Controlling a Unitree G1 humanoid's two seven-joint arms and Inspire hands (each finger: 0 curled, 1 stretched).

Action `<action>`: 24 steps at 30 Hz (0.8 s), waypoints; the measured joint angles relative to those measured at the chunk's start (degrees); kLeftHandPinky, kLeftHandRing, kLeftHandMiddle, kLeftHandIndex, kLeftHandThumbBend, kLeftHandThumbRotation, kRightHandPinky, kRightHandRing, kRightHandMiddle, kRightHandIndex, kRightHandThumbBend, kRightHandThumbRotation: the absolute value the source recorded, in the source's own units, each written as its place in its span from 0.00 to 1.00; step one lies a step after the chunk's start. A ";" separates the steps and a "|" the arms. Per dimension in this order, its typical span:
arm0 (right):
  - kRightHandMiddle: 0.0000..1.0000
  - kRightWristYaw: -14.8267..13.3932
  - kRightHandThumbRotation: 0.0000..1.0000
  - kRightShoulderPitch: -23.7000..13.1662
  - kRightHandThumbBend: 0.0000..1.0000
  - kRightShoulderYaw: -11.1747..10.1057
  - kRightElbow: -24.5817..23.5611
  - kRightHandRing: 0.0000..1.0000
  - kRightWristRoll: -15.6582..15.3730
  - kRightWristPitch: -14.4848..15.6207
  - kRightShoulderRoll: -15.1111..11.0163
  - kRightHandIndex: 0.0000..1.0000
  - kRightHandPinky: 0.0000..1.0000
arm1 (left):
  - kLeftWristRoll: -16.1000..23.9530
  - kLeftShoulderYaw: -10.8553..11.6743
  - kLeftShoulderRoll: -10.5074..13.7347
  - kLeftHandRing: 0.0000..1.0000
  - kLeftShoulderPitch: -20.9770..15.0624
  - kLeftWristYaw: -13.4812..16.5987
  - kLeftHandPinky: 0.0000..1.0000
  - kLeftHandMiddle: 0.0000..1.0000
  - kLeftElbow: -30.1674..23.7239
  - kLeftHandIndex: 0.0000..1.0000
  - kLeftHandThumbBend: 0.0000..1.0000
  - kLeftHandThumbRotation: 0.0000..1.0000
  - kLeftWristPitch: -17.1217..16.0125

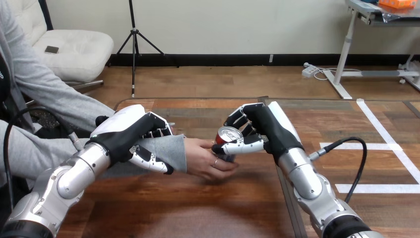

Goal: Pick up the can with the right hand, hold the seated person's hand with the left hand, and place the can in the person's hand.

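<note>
Nearly done: left hand clenches the wrist, right hand grips the can at the person's hand; just release both.

Wooden surface of brown planks, reddish near the front, greyer toward the far edge. Split right of centre by a dark seam running from far edge to near edge. On the right section, a long white tape strip laid diagonally, crossed by two shorter strips running sideways.
</note>
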 measured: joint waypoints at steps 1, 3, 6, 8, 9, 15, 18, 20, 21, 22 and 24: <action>0.40 0.00 0.00 -0.01 0.78 0.00 -0.07 0.33 0.00 0.00 0.08 0.42 0.30 | 0.00 0.00 0.00 0.36 0.00 0.00 0.31 0.42 0.00 0.46 0.57 0.00 0.00; 0.40 0.00 0.00 -0.02 0.79 0.00 -0.28 0.32 0.00 0.00 0.23 0.42 0.29 | 0.00 0.00 0.01 0.36 0.00 0.00 0.31 0.42 0.00 0.46 0.57 0.00 0.02; 0.40 0.00 0.00 -0.02 0.78 -0.01 -0.71 0.32 0.02 0.00 0.36 0.42 0.29 | 0.00 0.00 0.03 0.37 0.00 0.00 0.32 0.42 0.00 0.46 0.57 0.00 0.12; 0.40 0.01 0.00 -0.02 0.78 -0.01 -1.06 0.32 0.04 0.00 0.36 0.42 0.29 | 0.00 0.00 0.05 0.37 0.00 0.00 0.32 0.42 0.00 0.46 0.57 0.00 0.17; 0.40 0.01 0.00 -0.02 0.78 -0.02 -1.25 0.32 0.07 0.00 0.36 0.42 0.29 | -0.01 0.00 0.07 0.37 0.00 0.00 0.32 0.42 0.00 0.46 0.57 0.00 0.17; 0.40 0.10 0.00 -0.02 0.79 -0.08 -2.49 0.32 0.25 0.00 0.20 0.42 0.29 | -0.09 0.14 0.13 0.36 0.00 0.00 0.31 0.42 0.00 0.46 0.57 0.00 0.17; 0.40 0.15 0.00 -0.02 0.79 -0.09 -3.12 0.32 0.32 0.00 0.12 0.42 0.28 | -0.10 0.27 0.12 0.36 0.00 0.00 0.31 0.42 0.00 0.46 0.57 0.00 0.17; 0.40 0.18 0.00 -0.02 0.80 -0.09 -3.57 0.31 0.33 0.00 0.07 0.42 0.28 | -0.10 0.34 0.12 0.36 0.00 0.00 0.31 0.42 -0.01 0.46 0.58 0.00 0.17; 0.41 0.19 0.00 -0.02 0.80 -0.09 -3.80 0.30 0.33 0.00 0.05 0.42 0.27 | -0.10 0.38 0.12 0.36 0.00 0.01 0.31 0.42 -0.01 0.46 0.58 0.00 0.17; 0.41 0.20 0.00 -0.02 0.80 -0.09 -4.03 0.30 0.33 0.00 0.03 0.42 0.27 | -0.10 0.42 0.11 0.36 0.00 0.01 0.31 0.42 -0.01 0.46 0.58 0.00 0.17; 0.41 0.21 0.00 -0.02 0.80 -0.09 -4.37 0.30 0.36 -0.01 0.00 0.42 0.27 | -0.10 0.49 0.11 0.36 -0.01 0.03 0.31 0.42 -0.01 0.46 0.58 0.00 0.17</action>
